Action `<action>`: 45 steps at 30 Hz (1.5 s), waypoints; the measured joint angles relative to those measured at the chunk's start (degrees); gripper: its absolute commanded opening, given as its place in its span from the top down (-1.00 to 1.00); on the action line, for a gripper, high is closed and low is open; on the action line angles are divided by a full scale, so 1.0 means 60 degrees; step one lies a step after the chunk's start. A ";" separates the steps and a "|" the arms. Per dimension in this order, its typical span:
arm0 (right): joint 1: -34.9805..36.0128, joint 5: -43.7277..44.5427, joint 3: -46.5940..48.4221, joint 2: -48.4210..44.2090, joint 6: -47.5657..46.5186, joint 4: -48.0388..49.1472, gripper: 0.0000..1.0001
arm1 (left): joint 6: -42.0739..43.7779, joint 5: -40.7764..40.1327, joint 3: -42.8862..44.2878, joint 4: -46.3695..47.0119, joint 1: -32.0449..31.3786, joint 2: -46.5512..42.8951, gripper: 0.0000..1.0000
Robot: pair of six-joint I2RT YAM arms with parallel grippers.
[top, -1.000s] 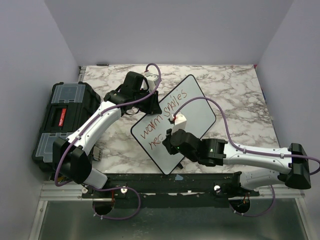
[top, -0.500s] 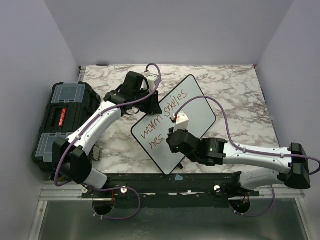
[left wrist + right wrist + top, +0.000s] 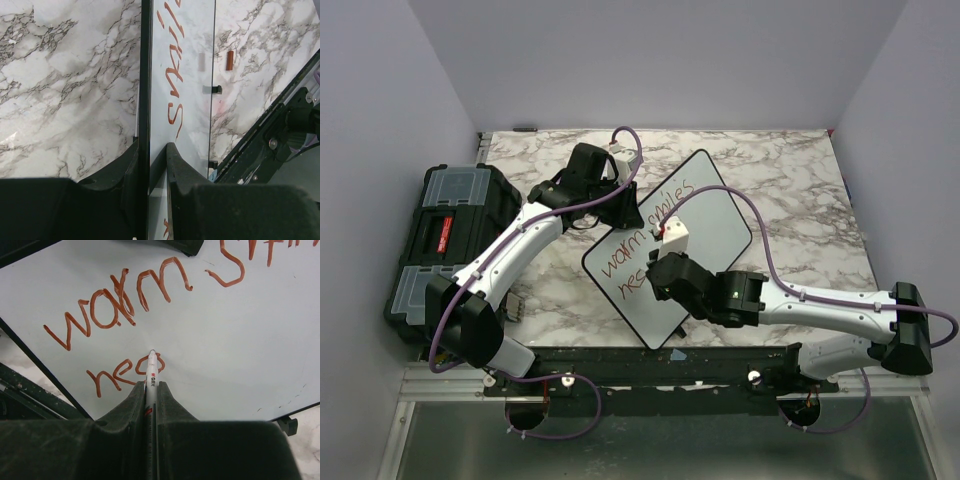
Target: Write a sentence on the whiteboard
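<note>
The whiteboard [image 3: 715, 225] lies tilted on the marble table; it also shows in the left wrist view [image 3: 192, 75] and the right wrist view [image 3: 240, 350]. The sentence [image 3: 130, 300] in red reads "warm smiles" with "ne" and a third letter started below. My left gripper [image 3: 152, 150] is shut on the whiteboard's black rim at its far edge [image 3: 620, 205]. My right gripper [image 3: 151, 387] is shut on a white marker [image 3: 151, 375], its tip touching the board at the third letter of the lower line [image 3: 655, 270].
A black toolbox [image 3: 445, 235] with clear lid compartments stands at the left table edge. A red marker cap [image 3: 229, 60] lies on the marble beside the board. The black frame rail [image 3: 650, 360] runs along the near edge.
My right gripper has moved up and left with the marker, adding to the lower line's third letter. The left arm has not moved.
</note>
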 measured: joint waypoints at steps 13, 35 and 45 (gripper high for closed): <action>0.0000 -0.0004 -0.0062 -0.0022 -0.0036 0.0098 0.99 | 0.0000 0.0000 0.0000 -0.0004 0.0000 0.0000 1.00; 0.0000 0.0080 -0.0703 -0.0437 0.0452 -0.0160 0.99 | -0.0004 0.0004 -0.0004 0.0000 0.0000 0.0000 1.00; 0.0000 0.0477 -0.0237 -0.0532 0.0222 -0.0415 0.99 | -0.0033 0.0004 -0.0004 0.0000 0.0000 0.0000 1.00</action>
